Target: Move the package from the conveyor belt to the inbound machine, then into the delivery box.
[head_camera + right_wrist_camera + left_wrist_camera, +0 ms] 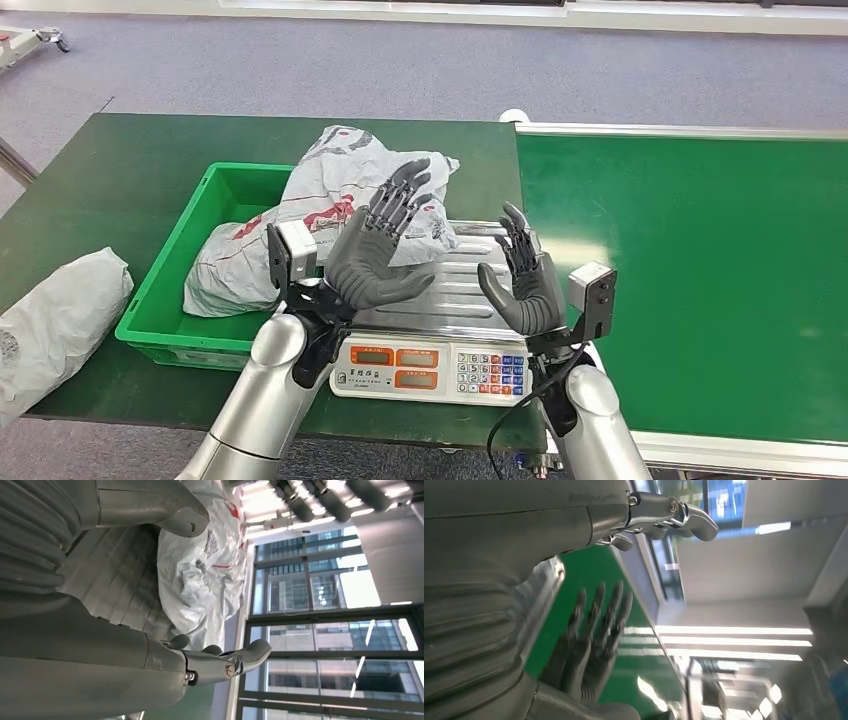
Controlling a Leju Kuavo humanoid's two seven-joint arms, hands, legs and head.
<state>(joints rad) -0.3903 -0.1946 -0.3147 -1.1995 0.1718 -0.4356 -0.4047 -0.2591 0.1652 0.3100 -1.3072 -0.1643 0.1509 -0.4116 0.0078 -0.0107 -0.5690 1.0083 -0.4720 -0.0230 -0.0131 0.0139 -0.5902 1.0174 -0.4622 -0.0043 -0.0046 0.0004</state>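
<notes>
A crumpled grey-white package (340,180) with red print lies over the right rim of the green delivery box (172,272), its edge reaching the far left corner of the scale platform (455,290). In the right wrist view the package (205,575) lies beyond the ribbed platform (120,580). My left hand (385,245) is raised over the platform's left side, palm turned inward, fingers spread, holding nothing. My right hand (522,280) stands opposite it over the platform's right side, also empty with fingers apart; the left wrist view shows this right hand (591,645).
A second printed bag (225,268) lies inside the box. The scale's keypad and displays (430,370) face the table's near edge. The green conveyor belt (690,280) runs along the right. Another white bag (55,320) lies at the table's near left corner.
</notes>
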